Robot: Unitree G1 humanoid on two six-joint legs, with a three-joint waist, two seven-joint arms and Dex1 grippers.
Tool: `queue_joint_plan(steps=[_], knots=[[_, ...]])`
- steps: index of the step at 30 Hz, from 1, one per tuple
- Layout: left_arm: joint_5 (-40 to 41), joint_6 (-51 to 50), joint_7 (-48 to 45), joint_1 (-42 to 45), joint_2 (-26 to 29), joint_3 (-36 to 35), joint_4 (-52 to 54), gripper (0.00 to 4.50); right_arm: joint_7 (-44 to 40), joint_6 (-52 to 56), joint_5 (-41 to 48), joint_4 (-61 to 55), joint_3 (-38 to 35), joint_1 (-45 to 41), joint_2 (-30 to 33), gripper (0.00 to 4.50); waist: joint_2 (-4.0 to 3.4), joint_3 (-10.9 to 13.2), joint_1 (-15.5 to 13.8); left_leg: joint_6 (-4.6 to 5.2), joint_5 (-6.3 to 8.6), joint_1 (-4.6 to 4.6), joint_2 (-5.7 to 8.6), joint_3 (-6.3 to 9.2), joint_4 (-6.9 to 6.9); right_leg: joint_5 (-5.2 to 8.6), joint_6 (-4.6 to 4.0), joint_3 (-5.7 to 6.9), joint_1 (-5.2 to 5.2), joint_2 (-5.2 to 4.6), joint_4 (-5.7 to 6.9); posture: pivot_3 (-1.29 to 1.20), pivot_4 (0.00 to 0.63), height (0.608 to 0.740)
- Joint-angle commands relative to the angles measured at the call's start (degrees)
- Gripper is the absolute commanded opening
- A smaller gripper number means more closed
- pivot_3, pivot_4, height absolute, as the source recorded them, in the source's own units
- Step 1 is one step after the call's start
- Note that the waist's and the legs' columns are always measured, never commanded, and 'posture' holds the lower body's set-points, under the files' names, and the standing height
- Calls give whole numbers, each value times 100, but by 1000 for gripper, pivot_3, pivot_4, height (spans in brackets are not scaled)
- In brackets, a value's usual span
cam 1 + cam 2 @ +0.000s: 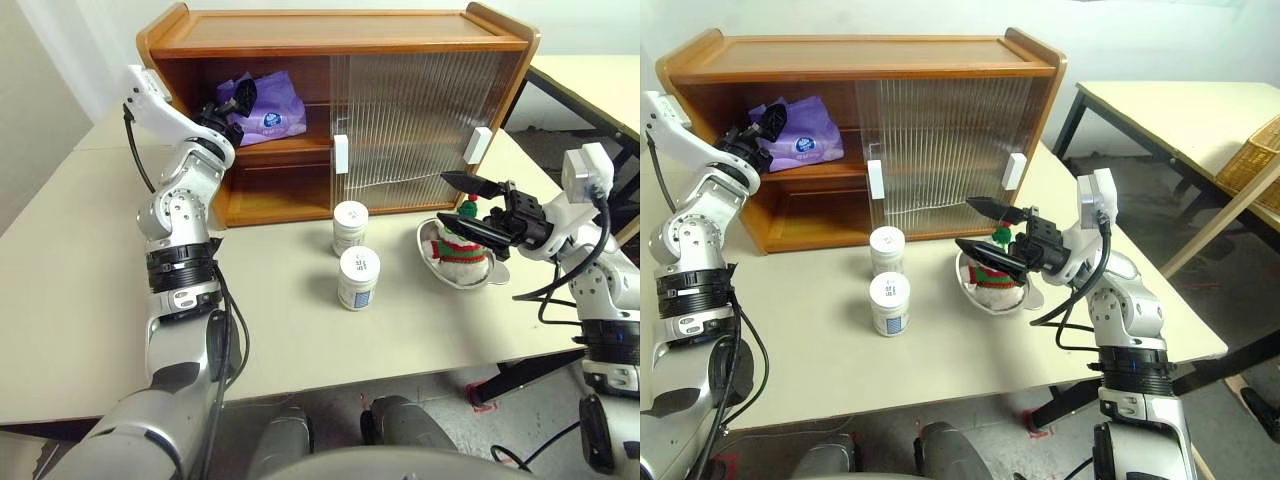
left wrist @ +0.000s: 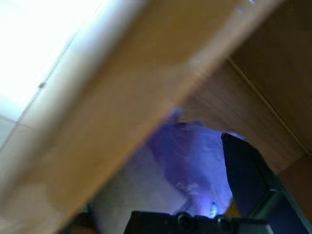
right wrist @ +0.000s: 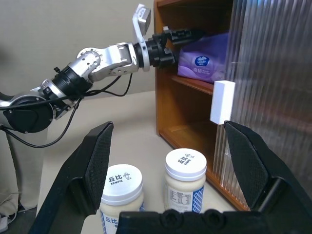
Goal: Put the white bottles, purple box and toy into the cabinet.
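**Purple box on the cabinet's upper shelf; bottles and toy on the table**

The purple box (image 1: 262, 108) lies on the upper shelf of the cabinet (image 1: 330, 45), in the open left part, its blue round logo facing outward. The left gripper (image 1: 236, 103) is at the shelf's left end, right by the box's near corner. In the right wrist view its black fingers (image 3: 187, 34) reach over the top edge of the pack; they look spread, and the pictures do not settle whether they touch the pack.

The ribbed translucent door (image 1: 410, 125) covers the right part of the cabinet, with a white handle (image 1: 340, 154) at its left edge and another (image 1: 477, 145) at its right. The lower shelf on the open side holds nothing visible.

The two white bottles (image 1: 352, 252) stand upright on the table (image 1: 90, 280) in front of the cabinet, one just behind the other, near each other but apart, and both have their caps on. To their right, a shiny steel bowl (image 1: 452, 272) holds the toy (image 1: 461, 245), its red-and-green knit showing above the rim.

The right gripper (image 1: 470, 208) hovers over the bowl with its fingers spread wide and nothing between them, pointing across toward the bottles. Its lower finger crosses just above the toy; I cannot tell whether it touches.
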State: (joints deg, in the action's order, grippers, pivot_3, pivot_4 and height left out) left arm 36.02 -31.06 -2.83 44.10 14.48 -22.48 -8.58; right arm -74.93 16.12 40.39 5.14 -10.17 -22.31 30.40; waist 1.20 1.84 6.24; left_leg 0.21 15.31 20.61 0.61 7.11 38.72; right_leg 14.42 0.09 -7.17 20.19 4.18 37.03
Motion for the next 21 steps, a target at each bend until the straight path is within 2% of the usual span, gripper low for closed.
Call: queue_joint_plan(steps=[1, 10, 15, 18, 21], knots=[[102, -291, -218, -326, 24, 195, 519, 4435, -67, -20, -64, 71, 55, -44, 32, 4500, 0, 0, 2, 0, 0, 3, 1, -2, 1, 1, -4, 0, 1, 0, -1, -185, 6, 740], [-199, -721, -399, -1048, 551, 621, 1616, 4435, -133, -61, -148, 168, 63, -44, 74, 4500, 0, -1, 1, 14, 9, 22, 3, 1, 4, -12, -37, 0, 6, -1, -30, -185, 8, 740], [-576, -315, -915, -1569, 928, 963, 2053, 4435, -142, -66, -182, 174, 73, -35, 60, 4500, -1, -2, -4, 21, 15, 23, 2, 8, 4, -15, -41, -1, 4, -3, -38, -188, 11, 740], [-588, 31, -1340, -1968, 977, 968, 2210, 3828, -107, -93, -205, 144, 100, -15, 1, 4500, -2, -3, -2, 22, 19, 23, -1, 30, 4, -16, -43, -2, 5, -5, -39, -180, 11, 740], [-563, 224, -1701, -2319, 1011, 999, 2350, 2789, -84, -99, -206, 109, 116, 16, -63, 4500, -3, -3, 1, 21, 24, 22, -6, 41, 3, -18, -46, -2, 6, -4, -39, -178, 12, 740]])
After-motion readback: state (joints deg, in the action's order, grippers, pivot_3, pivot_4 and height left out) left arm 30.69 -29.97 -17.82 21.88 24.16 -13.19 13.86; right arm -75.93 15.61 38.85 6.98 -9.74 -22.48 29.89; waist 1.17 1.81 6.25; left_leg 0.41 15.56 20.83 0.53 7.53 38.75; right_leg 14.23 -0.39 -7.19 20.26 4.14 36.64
